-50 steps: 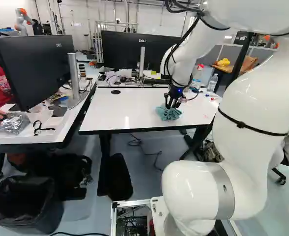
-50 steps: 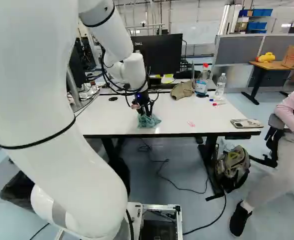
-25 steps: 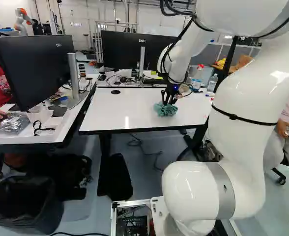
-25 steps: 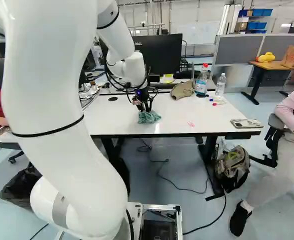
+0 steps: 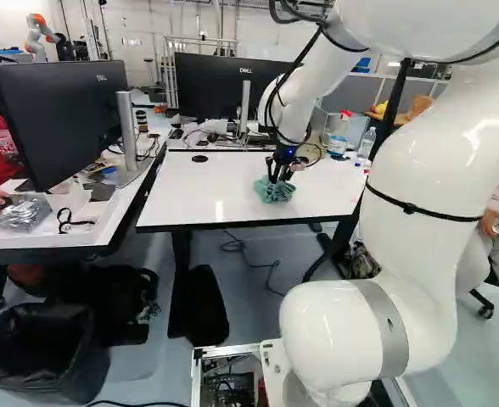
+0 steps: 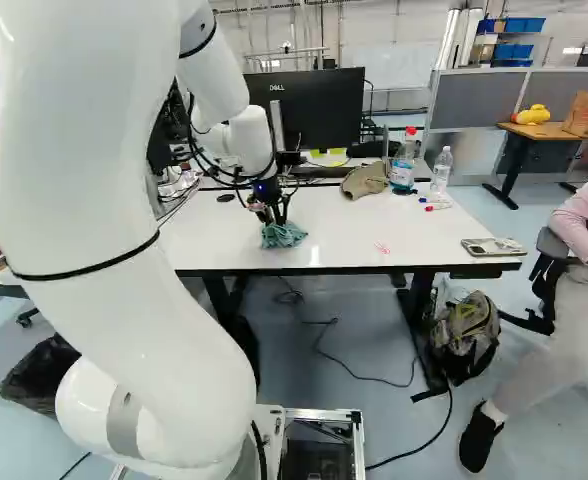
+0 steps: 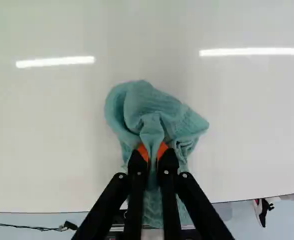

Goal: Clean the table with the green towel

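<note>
Left base view: arm [image 5: 428,161] arches over, fingers [image 5: 273,175] pinching towel [image 5: 275,192]

The white table [image 6: 349,228] carries a green towel [image 6: 283,236], cap [image 6: 364,180], bottles [image 6: 403,168], markers [image 6: 437,207] and phone [image 6: 492,247].

A tan cap [image 6: 365,180] sits beside a red-topped bottle [image 6: 403,168], near a clear bottle [image 6: 441,169], a backpack [image 6: 468,330] on the floor [image 6: 399,430].

there is room to pass left and right of the green towel [image 5: 275,191], over the surface [image 5: 194,188]. at the far right a cap [image 6: 365,180], a red-topped bottle [image 6: 403,167] and a clear bottle [image 6: 441,170] block the way; a monitor [image 6: 324,115] rises beyond the far edge.
</note>
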Robot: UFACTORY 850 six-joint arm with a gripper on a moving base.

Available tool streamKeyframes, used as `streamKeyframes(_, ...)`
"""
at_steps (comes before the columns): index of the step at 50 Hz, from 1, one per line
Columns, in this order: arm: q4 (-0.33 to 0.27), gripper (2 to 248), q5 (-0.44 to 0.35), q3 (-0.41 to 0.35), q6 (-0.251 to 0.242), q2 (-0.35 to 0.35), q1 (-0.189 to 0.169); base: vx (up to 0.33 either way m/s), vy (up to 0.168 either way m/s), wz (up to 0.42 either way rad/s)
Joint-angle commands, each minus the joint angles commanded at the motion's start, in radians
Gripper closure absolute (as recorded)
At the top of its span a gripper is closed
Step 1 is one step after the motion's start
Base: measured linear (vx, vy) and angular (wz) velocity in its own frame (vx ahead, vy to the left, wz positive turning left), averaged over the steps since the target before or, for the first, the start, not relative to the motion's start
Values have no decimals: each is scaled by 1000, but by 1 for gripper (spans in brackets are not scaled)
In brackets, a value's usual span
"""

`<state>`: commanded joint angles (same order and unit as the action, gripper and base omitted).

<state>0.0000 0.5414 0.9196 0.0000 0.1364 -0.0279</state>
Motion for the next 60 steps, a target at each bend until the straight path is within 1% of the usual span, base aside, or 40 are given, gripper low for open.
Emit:
streamKeyframes(22,0,212,0,-82,0,-74,75,0,0,0)
streamKeyframes(36,0,212,0,-146,0,-134,110,0,0,0)
streamKeyframes(49,0,212,0,-215,0,-203,114,0,0,0)
streamKeyframes(54,0,212,0,-239,0,-228,105,0,0,0)
streamKeyframes(60,0,212,0,-260,0,-250,85,0,0,0)
